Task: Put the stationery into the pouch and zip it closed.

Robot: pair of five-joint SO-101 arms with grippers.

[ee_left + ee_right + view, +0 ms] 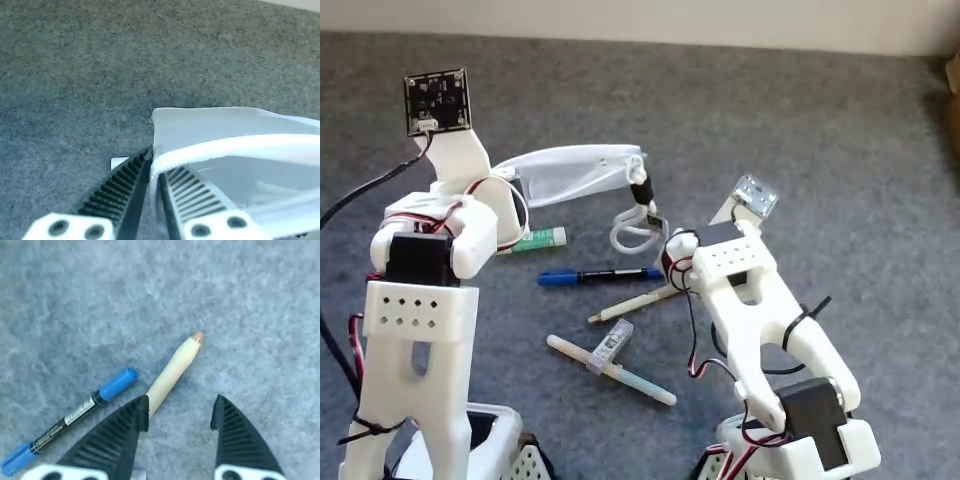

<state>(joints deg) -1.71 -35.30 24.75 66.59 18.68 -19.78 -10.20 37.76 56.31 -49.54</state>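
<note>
Translucent white plastic marks the pouch (582, 170), which sits toward the left at the far side of the grey table (800, 120). The left gripper (152, 160) is clenched on its rim at the end nearest that arm. In the left wrist view the zip edge runs out from between the fingers, and the mouth seems to be open.

None of the stationery is inside, so I judge the task to be at its first pick, with the left arm serving as the holder. Lying loose on the table, from the left:
- a green-and-white tube (535, 240), just below the pouch
- a blue marker (70, 419)
- a cream pen (172, 370), beside the marker
- a pale stick (640, 385), nearer the arm bases, with a small clear piece (610, 345) across it

The right gripper (180, 412) hangs over the cream pen, released and empty. One fingertip is over the pen's near end, so the pen is not centred in the gap. The next move likely calls for a small sideways shift to bracket the barrel, then a descent and a firm pinch.

The marker lies close on one side and could get nudged. Carrying the pen to the pouch means crossing the marker and a white cord loop (632, 232) at the pouch's right end. There is more room to the right and toward the table's far edge.
</note>
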